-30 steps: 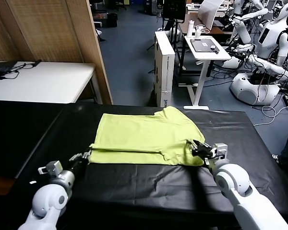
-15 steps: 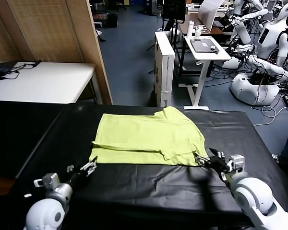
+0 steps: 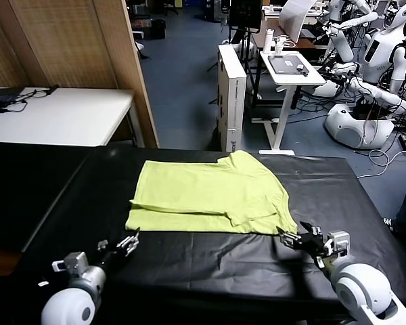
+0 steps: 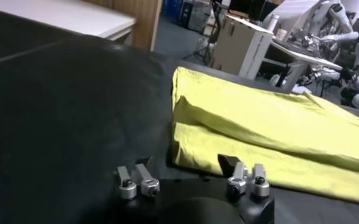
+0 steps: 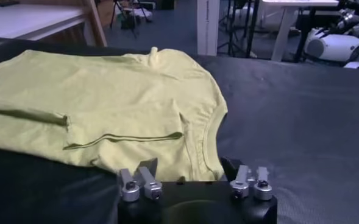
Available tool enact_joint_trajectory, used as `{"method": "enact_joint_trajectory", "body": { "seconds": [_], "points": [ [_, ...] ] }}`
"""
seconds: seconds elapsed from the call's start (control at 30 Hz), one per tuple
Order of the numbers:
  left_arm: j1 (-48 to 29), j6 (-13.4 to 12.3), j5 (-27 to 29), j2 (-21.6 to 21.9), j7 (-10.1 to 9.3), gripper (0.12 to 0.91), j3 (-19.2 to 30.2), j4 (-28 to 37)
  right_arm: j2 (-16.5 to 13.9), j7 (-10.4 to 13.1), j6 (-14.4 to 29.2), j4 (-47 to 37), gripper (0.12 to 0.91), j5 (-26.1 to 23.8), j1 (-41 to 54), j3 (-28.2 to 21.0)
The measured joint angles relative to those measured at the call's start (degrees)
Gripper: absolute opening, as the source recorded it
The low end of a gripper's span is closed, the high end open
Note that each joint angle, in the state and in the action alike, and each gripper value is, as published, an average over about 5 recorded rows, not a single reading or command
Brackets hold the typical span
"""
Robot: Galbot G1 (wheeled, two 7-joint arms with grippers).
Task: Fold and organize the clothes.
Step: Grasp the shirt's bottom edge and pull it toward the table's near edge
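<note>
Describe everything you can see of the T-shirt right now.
The T-shirt is plain lime yellow-green, of thin soft cloth, with short sleeves and a round neck. It lies flat on the black cover, partly folded: one layer is laid over another, leaving a stepped edge along the near side. The cover touches it; both pincers are off it, near its front corners.

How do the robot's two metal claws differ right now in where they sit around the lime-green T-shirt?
The left gripper sits off the near left corner of the lime yellow-green T-shirt, by the bottom hem. The right gripper sits off the near right corner, by the round neck. The left one has a fingertip at the near edge of the cloth; the right one lies close to the fabric too. Both are open, empty and low over the cover.
</note>
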Motion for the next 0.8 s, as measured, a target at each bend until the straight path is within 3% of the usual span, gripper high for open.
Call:
{"method": "enact_joint_trajectory", "body": {
  "seconds": [0.13, 0.27, 0.33, 0.43, 0.63, 0.8],
  "points": [
    [-0.61, -0.21, -0.01, 0.02, 0.03, 0.595, 0.18, 0.78, 0.12, 0.0, -0.05, -0.15, 0.454, -0.12, 0.05, -0.27],
    [-1.04, -0.65, 0.01, 0.02, 0.12, 0.364, 0.21, 1.7, 0.09, 0.61, -0.3, -0.09, 0.228, 0.07, 0.19, -0.42],
    [-1.16, -0.79, 0.01, 0.04, 0.15, 0.233, 0.23, 1.94, 0.02, 1.4, -0.81, 0.15, 0.161, 0.63, 0.2, -0.32],
    [-1.14, -0.9, 0.07, 0.18, 0.11, 0.147, 0.25, 2.0, -0.37, 3.04, -2.9, 1.02, 0.14, 2.44, -0.23, 0.27],
    [0.5, -0.91, 0.13, 1.6, -0.55, 0.147, -0.01, 0.44, -2.08, 5.56, -9.54, 5.32, 0.14, 7.21, -3.05, 1.94],
    [3.81, -0.7, -0.71, 4.42, -0.76, 0.147, -1.47, -2.54, -3.32, 6.82, -10.28, 10.16, 0.14, 7.85, -7.37, 3.34]
  ]
}}
